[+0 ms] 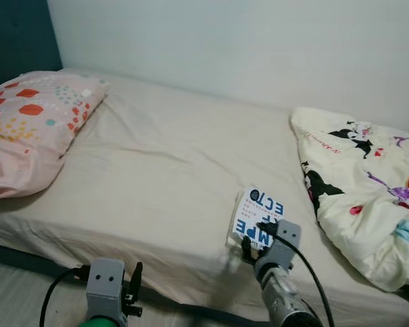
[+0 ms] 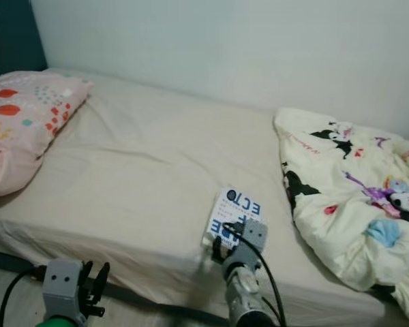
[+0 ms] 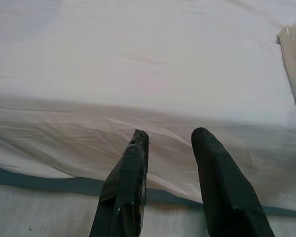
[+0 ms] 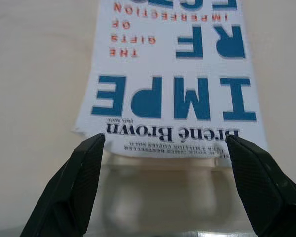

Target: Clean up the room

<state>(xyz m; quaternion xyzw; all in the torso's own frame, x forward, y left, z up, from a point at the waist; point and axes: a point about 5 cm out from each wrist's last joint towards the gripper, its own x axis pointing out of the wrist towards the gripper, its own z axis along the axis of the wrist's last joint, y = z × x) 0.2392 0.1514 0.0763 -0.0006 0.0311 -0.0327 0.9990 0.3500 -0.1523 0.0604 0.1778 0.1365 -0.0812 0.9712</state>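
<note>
Here, right gripper (image 4: 165, 143) jaws straddle book (image 4: 172, 74).

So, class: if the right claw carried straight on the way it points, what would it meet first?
The book lying on the bed: the open right claw straddles its near edge, so probably almost at once.
</note>
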